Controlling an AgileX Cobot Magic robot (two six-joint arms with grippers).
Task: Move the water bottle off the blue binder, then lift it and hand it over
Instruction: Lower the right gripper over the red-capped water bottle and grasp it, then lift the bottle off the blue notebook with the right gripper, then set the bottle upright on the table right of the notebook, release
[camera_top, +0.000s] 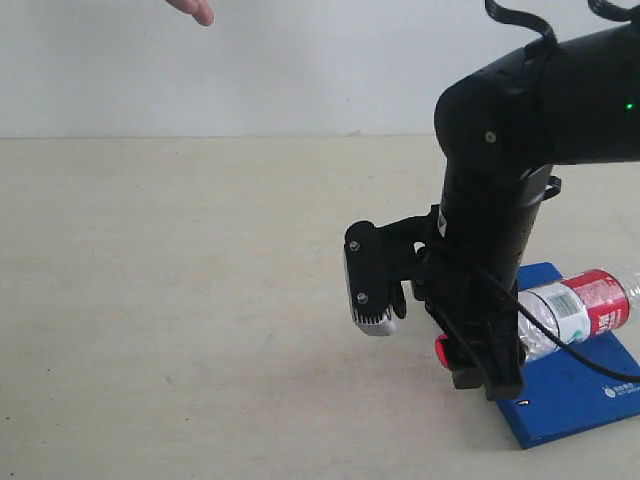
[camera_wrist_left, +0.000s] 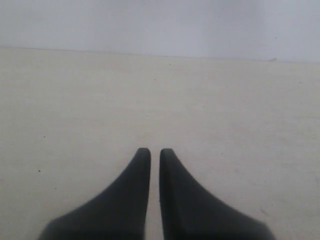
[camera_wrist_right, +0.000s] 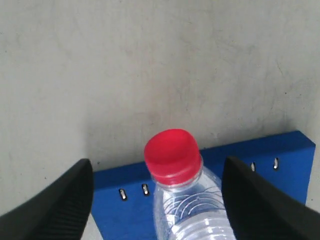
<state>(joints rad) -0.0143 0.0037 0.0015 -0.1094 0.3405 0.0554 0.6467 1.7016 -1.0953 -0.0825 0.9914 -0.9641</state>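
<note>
The water bottle (camera_top: 575, 305) lies on its side on the blue binder (camera_top: 570, 395), down by the near right corner of the counter (camera_top: 200, 300). The right gripper (camera_wrist_right: 157, 164) is spread wide, one finger on each side of the red cap, not touching it. The left gripper (camera_wrist_left: 151, 152) is almost pressed together, holding nothing.

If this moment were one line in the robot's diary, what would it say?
right hand: open, straddling cap end | water bottle: lying on blue binder, ungripped | left hand: shut, over table

One water bottle (camera_top: 577, 309), one blue binder (camera_top: 572, 392)
</note>
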